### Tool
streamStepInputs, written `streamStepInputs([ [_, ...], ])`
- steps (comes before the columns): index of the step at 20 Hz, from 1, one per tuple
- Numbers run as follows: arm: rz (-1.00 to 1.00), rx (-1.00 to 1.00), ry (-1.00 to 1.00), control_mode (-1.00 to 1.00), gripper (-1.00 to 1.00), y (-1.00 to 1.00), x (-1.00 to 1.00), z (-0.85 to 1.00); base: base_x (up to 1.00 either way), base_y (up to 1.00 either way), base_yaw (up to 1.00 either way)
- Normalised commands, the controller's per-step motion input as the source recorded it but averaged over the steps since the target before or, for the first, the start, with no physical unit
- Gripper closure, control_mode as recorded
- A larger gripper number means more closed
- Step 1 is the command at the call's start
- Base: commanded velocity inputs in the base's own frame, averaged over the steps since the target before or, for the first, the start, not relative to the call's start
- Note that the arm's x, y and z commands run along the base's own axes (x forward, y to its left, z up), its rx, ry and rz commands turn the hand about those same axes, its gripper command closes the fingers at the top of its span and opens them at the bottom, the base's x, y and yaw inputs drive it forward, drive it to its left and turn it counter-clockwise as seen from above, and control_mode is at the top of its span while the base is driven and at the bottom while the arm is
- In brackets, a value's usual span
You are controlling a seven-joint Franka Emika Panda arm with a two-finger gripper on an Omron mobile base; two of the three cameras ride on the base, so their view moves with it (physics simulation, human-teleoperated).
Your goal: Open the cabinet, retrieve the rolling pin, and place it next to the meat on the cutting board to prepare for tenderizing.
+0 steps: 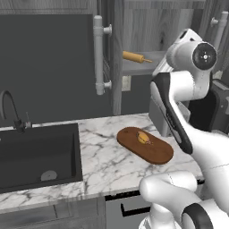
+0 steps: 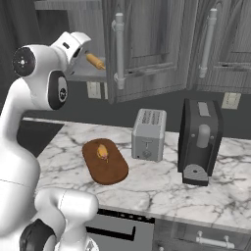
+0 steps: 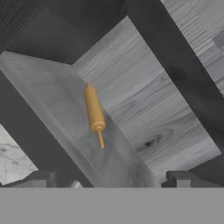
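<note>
With the cabinet (image 1: 117,53) door only partly open, the opening step is still in hand: the gripper (image 3: 109,183), jaws spread wide and empty, faces the rolling pin (image 3: 94,113) lying ahead on the shelf, but the next move likely calls for swinging right and pushing the door further open.
</note>
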Motion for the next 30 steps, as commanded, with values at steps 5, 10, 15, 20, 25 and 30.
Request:
streamStepInputs([
  [5,-0.17,-0.06,0.01,-1.0,-1.0,-0.24,0.01,-0.04,0.0,0.0,0.0],
  [10,-0.15,-0.01,0.0,-1.0,-1.0,-0.51,0.0,-0.03,0.0,0.0,0.0],
  [15,-0.12,0.0,0.01,-1.0,-1.0,-0.53,0.0,0.0,0.0,0.0,0.0],
  [20,-0.11,0.0,0.03,-1.0,-1.0,-0.46,0.0,0.0,0.0,0.0,0.0],
  [25,-0.11,0.0,0.01,-1.0,-1.0,-0.45,-0.08,-0.01,0.0,0.0,0.0],
  [30,-0.11,0.0,0.03,-1.0,-1.0,-0.49,-0.05,-0.02,0.0,0.0,0.0],
])
